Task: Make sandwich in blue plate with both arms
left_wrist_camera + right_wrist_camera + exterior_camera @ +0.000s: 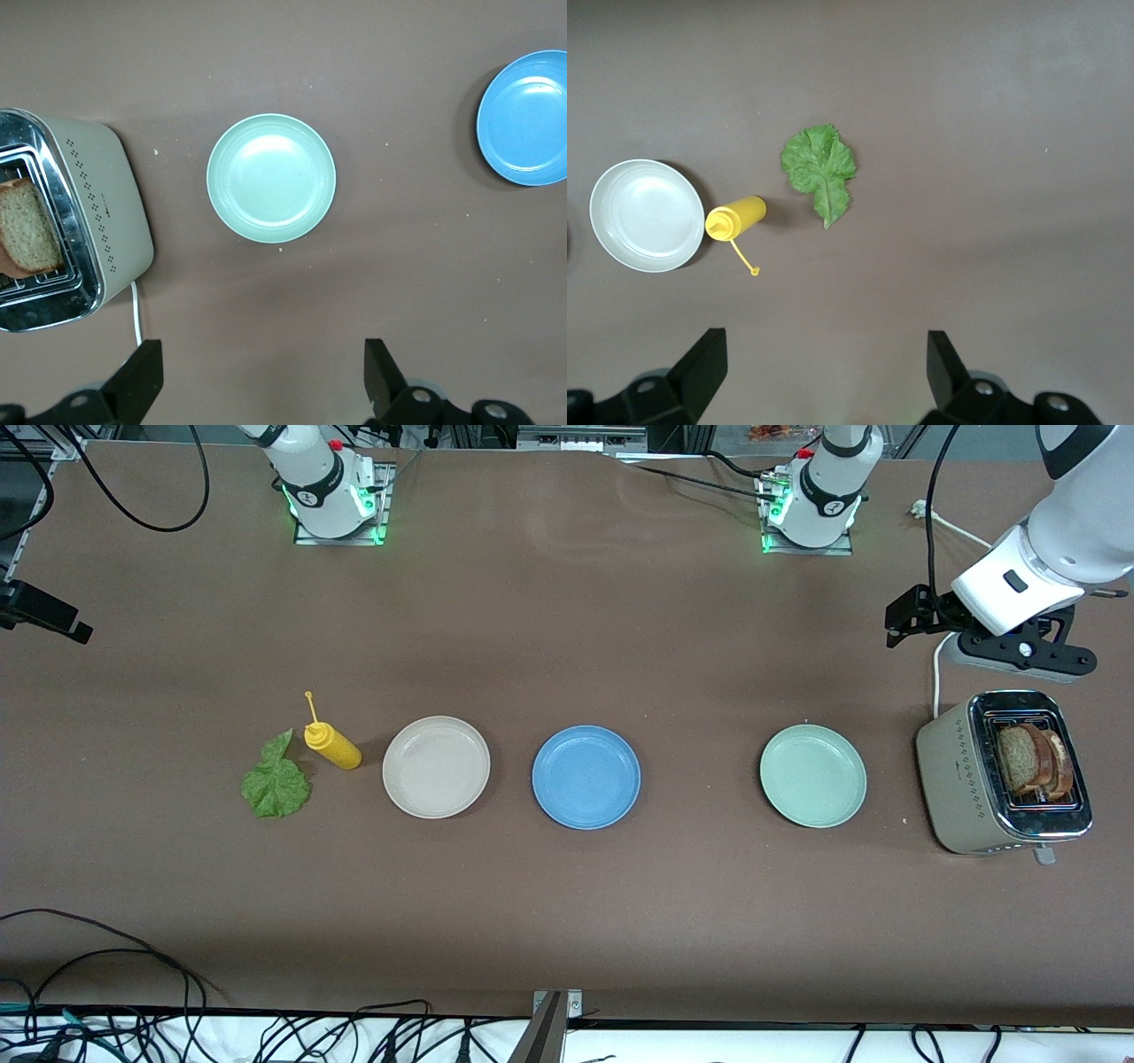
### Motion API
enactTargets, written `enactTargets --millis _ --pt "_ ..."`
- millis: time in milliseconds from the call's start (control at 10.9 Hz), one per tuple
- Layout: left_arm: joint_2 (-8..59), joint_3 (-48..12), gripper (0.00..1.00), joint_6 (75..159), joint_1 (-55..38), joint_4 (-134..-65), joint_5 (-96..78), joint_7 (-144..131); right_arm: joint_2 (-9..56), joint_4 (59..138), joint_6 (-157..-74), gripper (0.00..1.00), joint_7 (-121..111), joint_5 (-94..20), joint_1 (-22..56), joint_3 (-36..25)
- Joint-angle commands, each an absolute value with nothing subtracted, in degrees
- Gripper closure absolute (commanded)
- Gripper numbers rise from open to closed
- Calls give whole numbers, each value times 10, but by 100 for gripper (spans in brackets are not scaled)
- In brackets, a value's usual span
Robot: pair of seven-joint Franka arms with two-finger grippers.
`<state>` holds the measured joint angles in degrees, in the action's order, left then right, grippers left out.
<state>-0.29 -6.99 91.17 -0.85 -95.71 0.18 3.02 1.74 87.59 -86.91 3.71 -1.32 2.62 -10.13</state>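
Your blue plate [586,777] sits bare on the brown counter [567,921], in the middle of a row of three plates. Toward the right arm's end of the counter, just beside it, lies the beige plate [436,766]; toward the left arm's end, a little apart, lies the mint-green plate [812,775]. All three plates have nothing on them.

The sandwich is not assembled yet. You can see the bread slices [1032,761] standing upright in the slot of the toaster [961,788], which stands at the left arm's end of the counter, next to the mint-green plate; they look like two slices, though they overlap and it is hard to be sure. The lettuce leaf [276,781] lies flat on the counter at the right arm's end. The yellow squeeze bottle [331,744] lies on its side between the leaf and the beige plate, close to both, its thin nozzle pointing away from the front camera.

Your left gripper [261,376] hangs in the air over the counter beside the toaster, its jaws spread wide with nothing between them. Your right gripper [824,372] hangs high over the right arm's end of the counter, looking down on the leaf and bottle, its jaws likewise spread and empty.
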Motion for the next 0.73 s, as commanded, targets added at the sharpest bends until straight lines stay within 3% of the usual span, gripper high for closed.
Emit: enactTargets --millis 0,643 --pt "3 -68 0 900 -12 -943 15 41 19 865 -855 0 31 -22 27 -101" --pt "11 -67 0 900 -9 -942 15 41 19 865 -854 0 31 -22 29 -101"
